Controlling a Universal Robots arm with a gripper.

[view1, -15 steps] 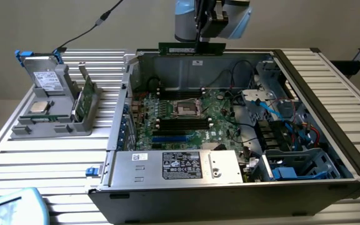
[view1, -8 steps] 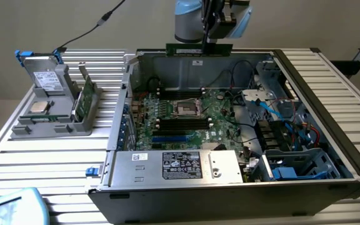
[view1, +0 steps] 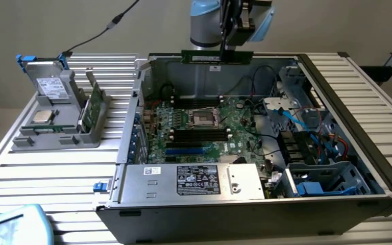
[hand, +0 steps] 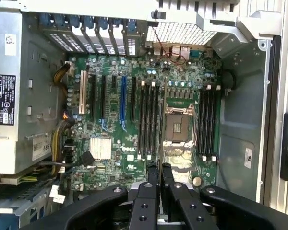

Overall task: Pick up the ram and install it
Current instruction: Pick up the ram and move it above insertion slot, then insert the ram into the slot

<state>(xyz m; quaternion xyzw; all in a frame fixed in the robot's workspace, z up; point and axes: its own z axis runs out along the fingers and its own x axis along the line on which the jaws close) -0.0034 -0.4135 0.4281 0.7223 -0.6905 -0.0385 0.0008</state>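
On the slatted table [view1: 46,178] an open computer case [view1: 250,219] is laid on its side, and every place below is given from that case. Its floor is taken up by the green motherboard [view1: 213,145]. A grey power supply [view1: 182,181] is fitted along the case's near wall. Outside the case, off its side at the exterior view's left, a grey parts holder [view1: 53,135] is set, with a boxy drive [view1: 49,87], a square processor chip [view1: 43,116] and a spare green stick [view1: 95,104] kept in it.

Above the case's far wall the robot arm [view1: 206,23] is seen, wrist turned downward. The gripper [view1: 224,50] is pressed together on the ram [view1: 218,56], which is pinched by its upper edge near mid-length. The ram is thus held in the air, just under the claw, level with the rim of the far wall and clear of the board.

The ram's long axis is carried level, along the far wall. The black memory slots [view1: 199,135] inside the case, on either side of the processor socket [view1: 204,117], are laid out in the same direction. The stick is judged to be already in line with them. From the claw, the slots lie lower and nearer the case's middle.
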